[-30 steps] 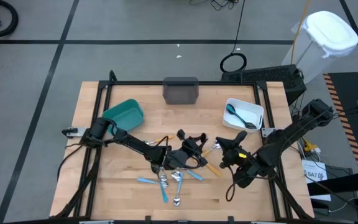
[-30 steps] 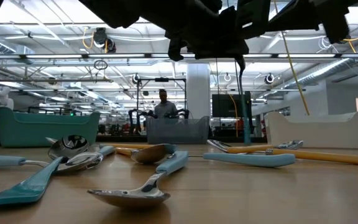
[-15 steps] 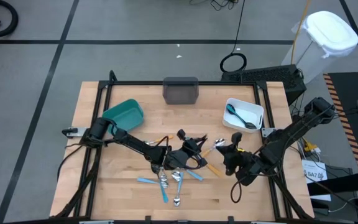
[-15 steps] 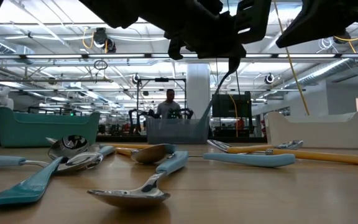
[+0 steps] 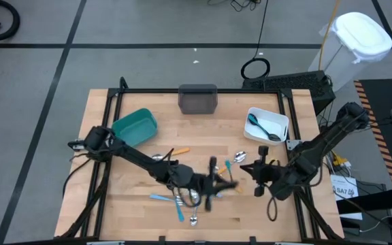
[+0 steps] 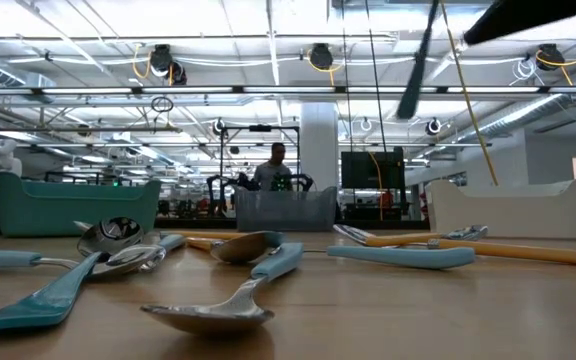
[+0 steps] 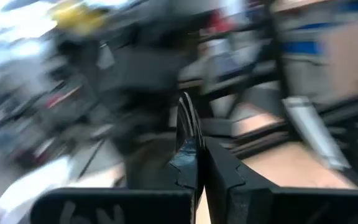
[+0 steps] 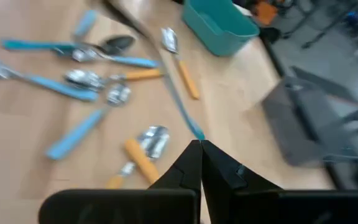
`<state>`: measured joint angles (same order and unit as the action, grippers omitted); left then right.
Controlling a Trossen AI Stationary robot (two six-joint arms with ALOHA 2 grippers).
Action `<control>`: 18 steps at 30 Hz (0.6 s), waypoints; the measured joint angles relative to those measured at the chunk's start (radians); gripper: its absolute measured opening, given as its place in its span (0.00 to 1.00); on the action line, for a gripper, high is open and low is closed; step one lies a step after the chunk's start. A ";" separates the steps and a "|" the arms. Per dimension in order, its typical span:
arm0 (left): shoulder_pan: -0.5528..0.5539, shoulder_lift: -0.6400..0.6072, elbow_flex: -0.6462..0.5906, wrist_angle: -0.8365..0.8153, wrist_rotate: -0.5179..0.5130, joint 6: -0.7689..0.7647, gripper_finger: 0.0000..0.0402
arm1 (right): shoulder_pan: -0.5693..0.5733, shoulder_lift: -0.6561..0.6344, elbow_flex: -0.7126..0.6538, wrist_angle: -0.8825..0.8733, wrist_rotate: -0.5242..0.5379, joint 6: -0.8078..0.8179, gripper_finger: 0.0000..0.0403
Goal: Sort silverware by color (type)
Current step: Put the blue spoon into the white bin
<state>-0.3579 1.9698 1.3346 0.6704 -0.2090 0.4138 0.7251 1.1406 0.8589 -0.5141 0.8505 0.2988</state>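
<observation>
Silverware [image 5: 182,199] (blue and orange handles) lies scattered beneath left end effector [image 5: 213,185].

Motion blur is smearing the left end effector [image 5: 213,185] in the high view, and whatever dark thing it may be pinching is staying unreadable.

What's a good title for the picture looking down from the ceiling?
Two robot arms reach over scattered silverware on a wooden table, beside teal, grey and white bins.
</observation>
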 joint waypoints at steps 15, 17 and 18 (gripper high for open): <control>0.062 -0.021 -0.001 -0.130 0.864 0.163 0.01 | 0.020 0.054 -0.001 0.281 -0.351 -0.076 0.26; 0.074 -0.022 -0.001 -0.124 0.928 0.171 0.01 | 0.006 0.072 -0.001 0.303 -0.394 -0.074 0.33; 0.080 -0.022 -0.001 -0.126 0.946 0.178 0.01 | -0.003 0.083 -0.001 0.320 -0.422 -0.075 0.36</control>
<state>-0.2777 1.9476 1.3338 0.5442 0.7374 0.5913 0.7217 1.2235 0.8581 -0.1936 0.4288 0.2242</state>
